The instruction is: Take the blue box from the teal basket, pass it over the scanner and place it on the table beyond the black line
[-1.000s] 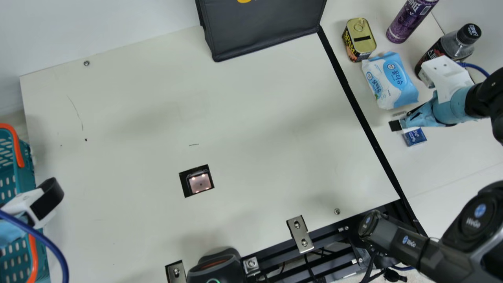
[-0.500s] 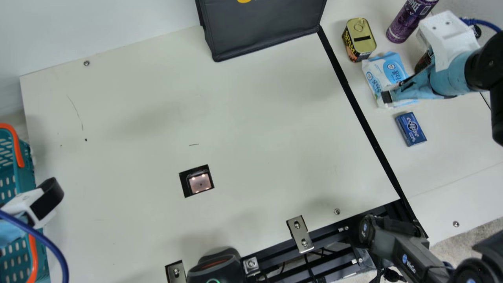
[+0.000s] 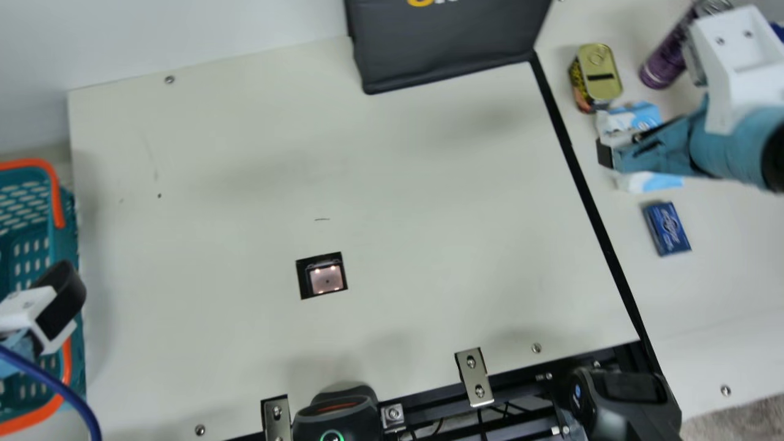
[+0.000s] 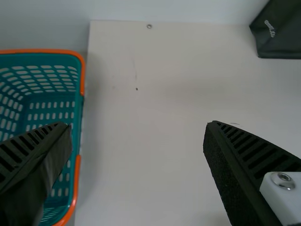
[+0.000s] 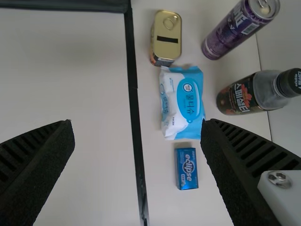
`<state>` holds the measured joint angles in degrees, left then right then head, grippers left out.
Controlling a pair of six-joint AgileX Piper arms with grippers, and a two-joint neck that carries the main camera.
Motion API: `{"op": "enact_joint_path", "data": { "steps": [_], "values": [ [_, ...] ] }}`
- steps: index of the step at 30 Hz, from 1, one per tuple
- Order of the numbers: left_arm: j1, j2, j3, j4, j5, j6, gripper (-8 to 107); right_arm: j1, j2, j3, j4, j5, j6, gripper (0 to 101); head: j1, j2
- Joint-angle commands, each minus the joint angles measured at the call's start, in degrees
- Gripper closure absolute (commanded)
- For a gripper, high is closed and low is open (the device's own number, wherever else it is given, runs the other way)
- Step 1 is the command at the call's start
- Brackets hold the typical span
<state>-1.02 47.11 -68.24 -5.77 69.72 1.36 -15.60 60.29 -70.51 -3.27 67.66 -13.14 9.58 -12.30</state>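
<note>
The blue box (image 5: 187, 168) lies beyond the black line (image 5: 133, 101), placing apparently done, scanning unconfirmable, left hand (image 4: 137, 124) and right hand (image 5: 137, 122) spread wide.

1. Left arm (image 3: 12, 365), at the teal basket (image 3: 62, 245): light-blue covering, a white block (image 3: 27, 309) beside a curved black piece (image 3: 66, 285), and a thick deep-blue cable (image 3: 52, 383).
2. Right arm (image 3: 738, 147), well apart from the basket: blue covering, black joint, and a white angular bracket (image 3: 729, 61) with two small round dots.
3. Its dark housing (image 3: 631, 398), also well apart from the basket: rounded, with a small blue mark.
4. Left gripper (image 3: 27, 343), right gripper (image 3: 606, 154): black ribbed fingers (image 4: 254, 155), white parts, silver screws (image 5: 280, 179).
</note>
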Motion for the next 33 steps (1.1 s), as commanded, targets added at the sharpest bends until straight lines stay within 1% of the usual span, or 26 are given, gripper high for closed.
{"op": "enact_joint_path", "data": {
  "steps": [1,3,4,5,16,17,20,33],
  "values": [
    [-0.3,-2.3,-0.4,2.7,-0.1,-0.7,9,2.4,-2.7,0.1,0.3,0.1,1.9,6,-1.7,5.4],
    [-0.6,-3.8,-0.7,4.3,-0.2,-1.4,9,4.2,-4.7,0.2,0.6,0.3,3.4,6,-1.7,8.1],
    [-0.5,-2.7,-0.7,2.9,-0.1,-1.4,9,5.1,-5.7,0.2,0.7,0.4,4.1,6,-1.7,9.4],
    [-0.5,-3.3,-0.7,3.6,-0.2,-1.4,9,6.1,-6.7,0.3,0.8,0.5,4.9,6,-1.7,10.7],
    [-0.5,-3.9,-0.7,4.2,-0.1,-1.4,9,16.3,-17.7,0.7,2.5,1.8,13.1,6,-1.7,10.7],
    [-0.5,-3.9,-0.7,4.2,-0.1,-1.4,9,14.9,-16.2,0.7,2.3,1.9,12.2,6,-1.7,10.7],
    [-0.5,-3.9,-0.7,4.2,-0.1,-1.4,9,16.3,-17.8,0.7,2.7,2.3,13.1,6,-1.7,10.7],
    [-0.5,-3.9,-0.7,4.2,-0.1,-1.4,9,16.4,-17.8,0.7,2.7,2.4,13.1,6,-1.7,10.7]
  ]
}}
